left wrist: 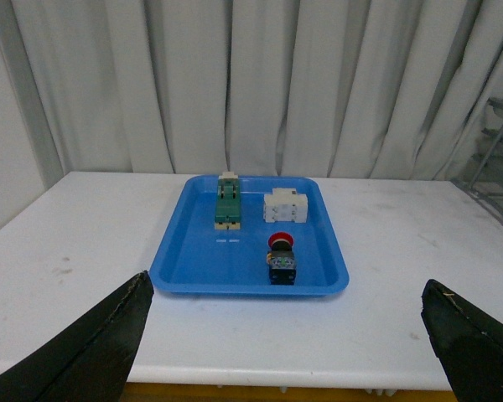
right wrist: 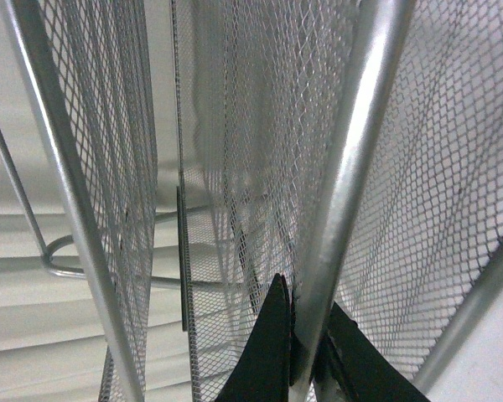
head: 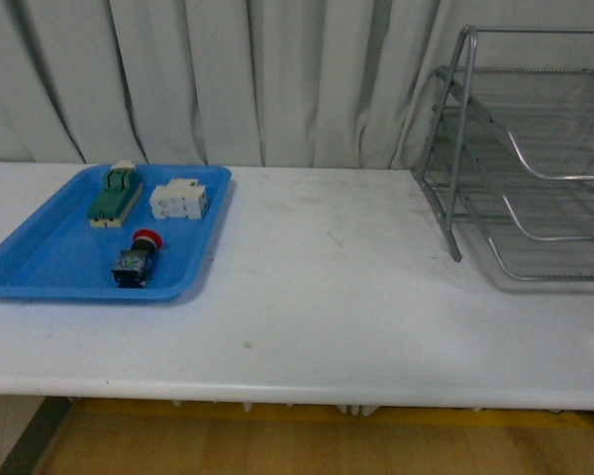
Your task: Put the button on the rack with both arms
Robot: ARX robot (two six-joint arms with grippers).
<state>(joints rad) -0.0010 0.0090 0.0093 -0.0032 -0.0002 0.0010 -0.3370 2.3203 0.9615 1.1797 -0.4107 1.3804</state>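
In the left wrist view, the left gripper (left wrist: 285, 289) shows as two dark, wedge-shaped fingers at the near edge, spread wide apart and holding nothing. Beyond them lies a flat white table (left wrist: 75, 243) with faint scuffs. On it rests a shallow blue plastic tray (left wrist: 176, 260) with rounded corners.

At the near end of the tray, in line with the gap between the fingers but apart from them, sits a small button (left wrist: 282, 258) with a round red mushroom cap on a dark blocky body. Farther back in the tray are a green-topped cream block (left wrist: 227, 201) and a white blocky component (left wrist: 286, 207), side by side.

The front view shows neither arm. It places the tray on the left of the table and a large silver three-tier wire-mesh rack (head: 559, 247) with a tubular frame on the right, well apart from the button. Pale pleated curtain (head: 277, 79) hangs behind.

Only the right wrist view shows the right gripper (right wrist: 306, 352). Its dark fingers are closed on a shiny frame tube of the rack, with diamond mesh all around.
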